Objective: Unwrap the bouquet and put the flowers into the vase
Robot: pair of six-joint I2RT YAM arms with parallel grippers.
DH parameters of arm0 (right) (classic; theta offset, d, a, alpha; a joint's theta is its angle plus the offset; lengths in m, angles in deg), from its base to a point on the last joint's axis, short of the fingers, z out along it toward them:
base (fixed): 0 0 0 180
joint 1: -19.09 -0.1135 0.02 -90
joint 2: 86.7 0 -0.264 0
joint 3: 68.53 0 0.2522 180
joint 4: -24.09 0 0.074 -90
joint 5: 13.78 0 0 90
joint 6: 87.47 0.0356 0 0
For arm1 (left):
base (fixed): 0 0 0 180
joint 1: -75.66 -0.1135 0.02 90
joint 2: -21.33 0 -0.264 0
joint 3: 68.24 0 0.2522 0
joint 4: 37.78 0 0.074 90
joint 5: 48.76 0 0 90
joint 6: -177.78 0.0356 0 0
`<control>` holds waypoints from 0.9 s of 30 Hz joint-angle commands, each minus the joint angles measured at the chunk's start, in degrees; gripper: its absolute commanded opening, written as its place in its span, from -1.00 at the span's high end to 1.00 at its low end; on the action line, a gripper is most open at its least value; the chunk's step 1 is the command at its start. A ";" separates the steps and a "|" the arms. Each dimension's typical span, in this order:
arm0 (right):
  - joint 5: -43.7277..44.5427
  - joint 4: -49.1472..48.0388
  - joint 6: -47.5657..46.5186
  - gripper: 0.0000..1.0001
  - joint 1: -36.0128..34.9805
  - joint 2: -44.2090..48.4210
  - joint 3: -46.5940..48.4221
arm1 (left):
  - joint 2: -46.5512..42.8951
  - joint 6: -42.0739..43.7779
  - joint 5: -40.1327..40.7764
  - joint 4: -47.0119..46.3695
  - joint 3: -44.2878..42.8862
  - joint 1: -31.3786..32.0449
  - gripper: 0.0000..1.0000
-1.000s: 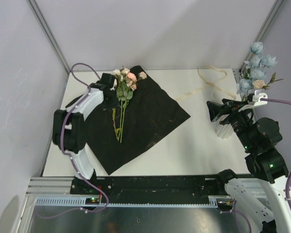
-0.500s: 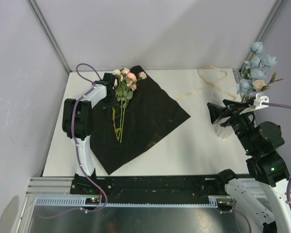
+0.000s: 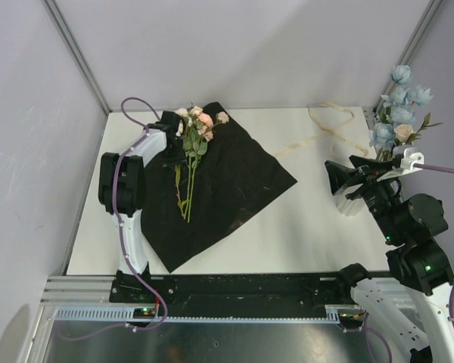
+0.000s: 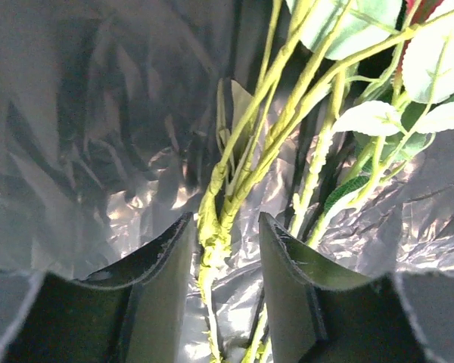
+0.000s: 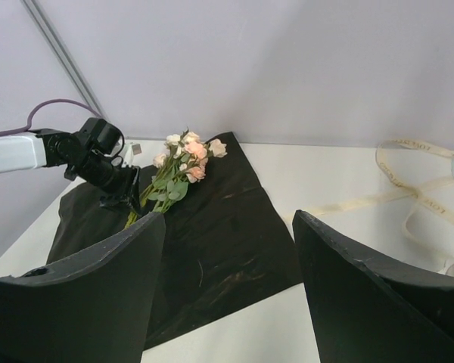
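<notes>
Your left gripper is straddling the flowers, jaws apart, over black paper. Your right gripper is gaping empty near the vase.

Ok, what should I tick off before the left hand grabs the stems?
1. Black paper lies flat, stems exposed: ok.
2. Fingers of left hand straddle stems: ok.
3. Grip on stems: not ok, jaws apart.
4. Free right hand open, empty: ok.
5. Mouth of vase free: cannot tell, right arm covers it.
6. Loose ribbon clear of stems: ok.
</notes>
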 commanded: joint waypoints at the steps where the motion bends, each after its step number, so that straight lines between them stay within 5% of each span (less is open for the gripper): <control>1: -0.43 -2.73 -0.01 -0.48 -0.35 1.41 0.00 | 1.11 0.08 -4.09 0.56 -1.98 -0.44 0.13; 7: 0.01 -2.65 -1.46 -0.49 -0.35 2.01 0.06 | 2.97 -1.66 -5.66 0.52 -0.61 -0.47 0.26; 17: 0.86 -2.15 -2.51 -0.50 -0.35 1.46 -0.01 | -4.09 -1.48 -2.34 0.50 -1.07 -0.38 0.96; 27: -1.62 -1.68 0.86 -0.47 -0.46 -1.22 0.05 | -17.50 -0.50 -1.80 0.54 -0.04 0.36 1.00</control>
